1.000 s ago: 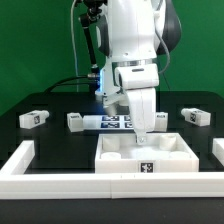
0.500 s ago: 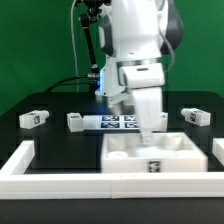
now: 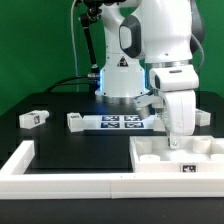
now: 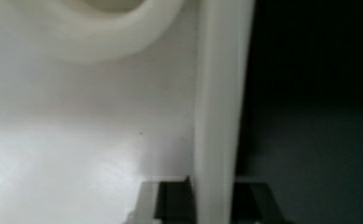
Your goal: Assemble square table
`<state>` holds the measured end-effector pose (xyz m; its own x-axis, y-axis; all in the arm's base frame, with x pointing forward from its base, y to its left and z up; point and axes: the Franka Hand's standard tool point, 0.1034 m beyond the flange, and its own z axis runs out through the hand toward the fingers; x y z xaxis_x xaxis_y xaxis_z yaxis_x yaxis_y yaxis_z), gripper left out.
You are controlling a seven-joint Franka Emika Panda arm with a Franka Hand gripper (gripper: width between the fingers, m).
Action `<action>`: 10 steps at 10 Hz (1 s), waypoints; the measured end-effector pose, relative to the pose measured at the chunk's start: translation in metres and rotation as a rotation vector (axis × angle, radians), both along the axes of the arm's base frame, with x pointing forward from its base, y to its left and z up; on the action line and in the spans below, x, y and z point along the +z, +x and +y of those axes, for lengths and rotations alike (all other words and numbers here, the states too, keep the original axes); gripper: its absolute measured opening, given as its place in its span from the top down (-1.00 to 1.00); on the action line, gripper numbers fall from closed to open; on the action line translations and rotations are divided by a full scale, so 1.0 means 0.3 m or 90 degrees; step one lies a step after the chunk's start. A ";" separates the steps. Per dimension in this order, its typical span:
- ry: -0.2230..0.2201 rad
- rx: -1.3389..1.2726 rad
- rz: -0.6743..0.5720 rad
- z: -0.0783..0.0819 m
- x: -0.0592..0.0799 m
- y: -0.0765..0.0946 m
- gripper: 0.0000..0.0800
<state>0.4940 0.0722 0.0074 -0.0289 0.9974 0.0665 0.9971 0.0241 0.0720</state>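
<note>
White square table slab (image 3: 155, 168) — flat, pockets up, exterior view's right, leg blocks (image 3: 33, 117) apart

Black table (image 3: 60, 142), matte, bare in its middle. Marker board (image 3: 118, 122) flat toward the back, tags face up. Low white border wall (image 3: 70, 183) along the near edge, turning back at the exterior view's left corner. Green backdrop (image 3: 30, 50) behind.

**Camera placement**

The exterior view faces the arm (image 3: 150, 60) from the front, slightly above the black table (image 3: 60, 140), at middle range. The wrist view sits tight against the square table (image 3: 155, 163), sharing its white wall (image 4: 222, 100), inner floor and a round pocket.
</note>
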 end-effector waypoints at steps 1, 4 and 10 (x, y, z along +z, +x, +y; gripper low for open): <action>-0.004 0.002 0.005 0.000 -0.001 0.000 0.85; -0.004 0.001 0.006 -0.002 -0.004 -0.002 0.44; -0.004 0.001 0.007 -0.002 -0.007 -0.005 -0.62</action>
<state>0.4927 0.0716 0.0051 -0.0298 0.9977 0.0612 0.9978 0.0261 0.0606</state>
